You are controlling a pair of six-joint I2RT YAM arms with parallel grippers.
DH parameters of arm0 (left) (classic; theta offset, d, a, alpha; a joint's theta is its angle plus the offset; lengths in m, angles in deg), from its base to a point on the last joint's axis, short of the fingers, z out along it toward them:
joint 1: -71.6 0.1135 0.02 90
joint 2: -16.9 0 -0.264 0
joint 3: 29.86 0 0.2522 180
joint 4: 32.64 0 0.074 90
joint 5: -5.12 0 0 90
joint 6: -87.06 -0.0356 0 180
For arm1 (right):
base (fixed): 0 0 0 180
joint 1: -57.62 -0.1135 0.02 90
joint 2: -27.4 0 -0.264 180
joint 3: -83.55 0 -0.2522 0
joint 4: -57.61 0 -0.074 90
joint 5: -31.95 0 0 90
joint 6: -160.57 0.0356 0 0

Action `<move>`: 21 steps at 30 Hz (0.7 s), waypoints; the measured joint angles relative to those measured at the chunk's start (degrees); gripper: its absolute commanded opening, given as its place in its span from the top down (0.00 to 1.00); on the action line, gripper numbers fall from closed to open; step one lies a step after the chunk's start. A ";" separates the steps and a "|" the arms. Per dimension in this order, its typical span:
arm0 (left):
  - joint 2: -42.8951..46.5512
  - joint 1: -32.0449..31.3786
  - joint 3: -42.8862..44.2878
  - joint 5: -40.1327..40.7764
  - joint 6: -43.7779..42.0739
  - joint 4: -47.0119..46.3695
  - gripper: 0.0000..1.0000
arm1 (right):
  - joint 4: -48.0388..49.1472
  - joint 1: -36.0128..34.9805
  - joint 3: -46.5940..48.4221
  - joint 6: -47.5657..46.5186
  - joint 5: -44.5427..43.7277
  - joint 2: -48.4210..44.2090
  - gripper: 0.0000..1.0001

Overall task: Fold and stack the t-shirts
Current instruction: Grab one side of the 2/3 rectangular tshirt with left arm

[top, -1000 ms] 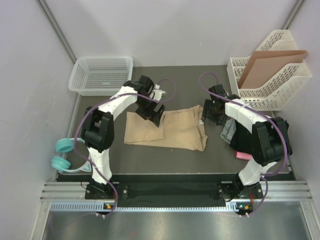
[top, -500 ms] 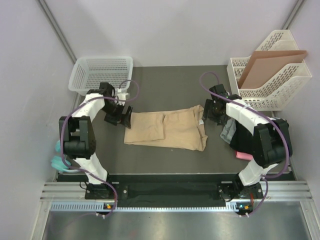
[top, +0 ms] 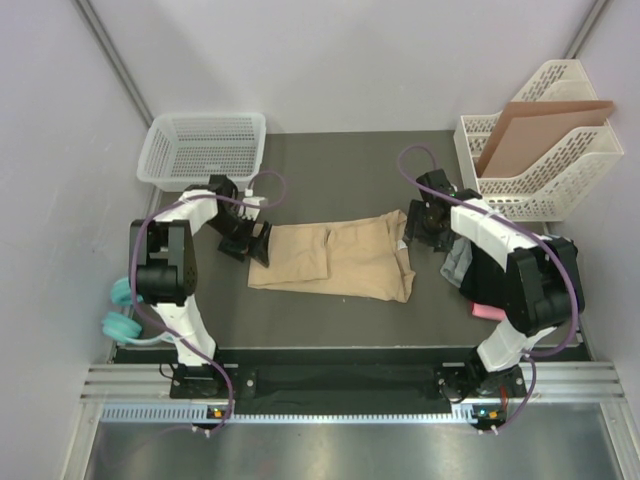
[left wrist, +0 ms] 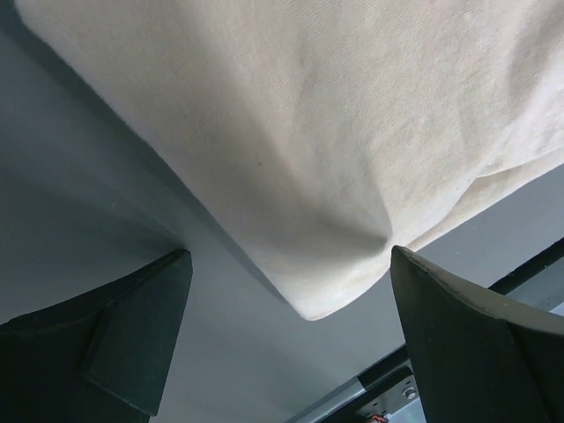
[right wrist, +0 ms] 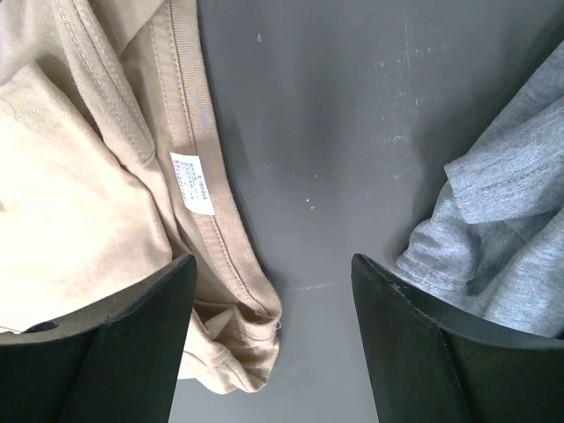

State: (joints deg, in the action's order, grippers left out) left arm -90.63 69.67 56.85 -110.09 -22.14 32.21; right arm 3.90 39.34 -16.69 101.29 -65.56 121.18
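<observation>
The tan shirt (top: 340,262) lies on the table (top: 340,180), one corner between the wide-spread left fingers (left wrist: 115,344), ungripped. The right fingers (right wrist: 97,344) hang released above bare table, between its collar and the grey shirt (right wrist: 502,256)

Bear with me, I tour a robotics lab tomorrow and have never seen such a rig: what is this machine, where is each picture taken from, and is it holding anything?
These are two robot arms bolted at the near edge of a dark table, each ending in a two-finger gripper. The wide picture comes from a fixed camera above and behind them. The close-ups come from cameras on the wrists, so the dark shapes at their bottom corners are the fingers. A tan t-shirt lies in the middle. The left gripper hangs open over a corner of it. The right gripper stands open over bare table between the tan collar and a grey t-shirt. Neither holds anything. A white basket and a rack holding a cardboard sheet sit at the back.
</observation>
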 measured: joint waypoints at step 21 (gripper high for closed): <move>-2.60 0.57 1.25 -4.96 -2.21 -0.24 1.00 | -0.52 -0.46 0.13 0.39 -0.48 -0.24 0.30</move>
State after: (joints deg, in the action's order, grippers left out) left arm -93.23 70.24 58.10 -115.05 -24.35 31.97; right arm 3.38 38.88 -16.56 101.68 -66.04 120.94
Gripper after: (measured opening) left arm 0.155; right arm 0.702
